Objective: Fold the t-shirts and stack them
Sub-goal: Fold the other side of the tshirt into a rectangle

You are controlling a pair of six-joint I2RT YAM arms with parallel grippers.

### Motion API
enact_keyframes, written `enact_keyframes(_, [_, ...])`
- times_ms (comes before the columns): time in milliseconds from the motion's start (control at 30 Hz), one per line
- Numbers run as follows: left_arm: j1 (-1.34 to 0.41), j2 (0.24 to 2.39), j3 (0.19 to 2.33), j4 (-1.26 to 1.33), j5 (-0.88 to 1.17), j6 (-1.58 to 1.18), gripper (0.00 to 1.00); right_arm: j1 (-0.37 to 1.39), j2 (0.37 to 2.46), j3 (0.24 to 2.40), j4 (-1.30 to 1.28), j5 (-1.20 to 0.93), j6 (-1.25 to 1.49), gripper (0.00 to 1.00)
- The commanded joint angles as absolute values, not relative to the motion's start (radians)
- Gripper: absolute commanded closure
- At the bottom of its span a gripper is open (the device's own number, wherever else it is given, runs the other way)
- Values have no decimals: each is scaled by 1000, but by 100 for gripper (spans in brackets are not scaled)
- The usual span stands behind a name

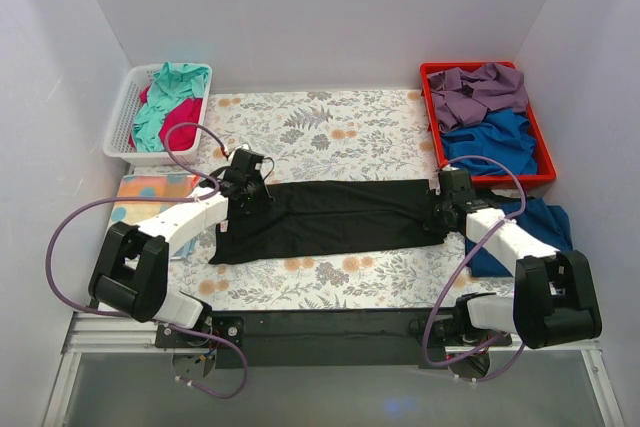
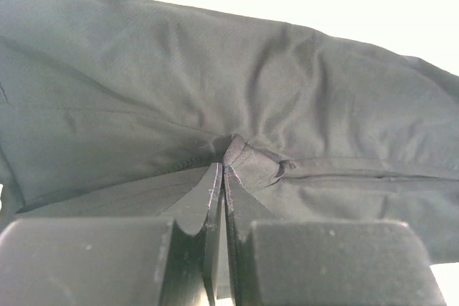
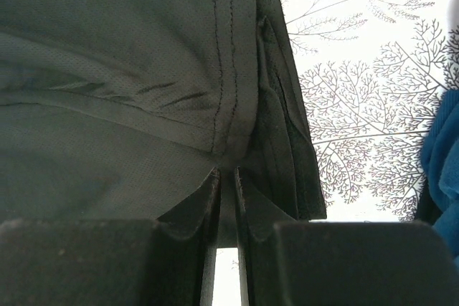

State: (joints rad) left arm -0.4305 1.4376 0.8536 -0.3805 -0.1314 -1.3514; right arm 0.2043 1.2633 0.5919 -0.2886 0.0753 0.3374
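Note:
The black t-shirt [image 1: 335, 215] lies stretched as a long band across the middle of the floral table sheet [image 1: 330, 127]. My left gripper [image 1: 243, 193] is shut on its left end; in the left wrist view the fingertips [image 2: 224, 168] pinch a bunched fold of black cloth [image 2: 215, 91]. My right gripper [image 1: 443, 209] is shut on the right end; in the right wrist view the fingertips [image 3: 228, 174] pinch the hemmed edge [image 3: 228, 69]. A dark blue t-shirt [image 1: 525, 232] lies under my right arm and shows in the right wrist view [image 3: 441, 148].
A white basket [image 1: 125, 117] at back left holds teal [image 1: 170, 92] and magenta [image 1: 185, 117] shirts. A red bin [image 1: 540, 162] at back right holds purple [image 1: 480, 92] and blue [image 1: 495, 142] shirts. A pale dotted cloth [image 1: 150, 192] lies under my left arm.

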Motion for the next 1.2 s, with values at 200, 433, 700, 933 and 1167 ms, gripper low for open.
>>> enact_keyframes(200, [-482, 1321, 799, -436, -115, -1376, 100, 209, 1209, 597, -291, 74, 342, 82])
enact_keyframes(433, [-597, 1263, 718, -482, -149, -1445, 100, 207, 1201, 603, -296, 75, 344, 82])
enact_keyframes(700, [-696, 1198, 617, -511, -186, -1532, 99, 209, 1212, 611, -295, 72, 347, 82])
enact_keyframes(933, [-744, 1144, 637, -587, -282, -1582, 70, 216, 1212, 618, -295, 67, 351, 82])
enact_keyframes(1167, [-746, 1065, 722, -704, -431, -1632, 66, 262, 1203, 643, -290, 57, 379, 82])
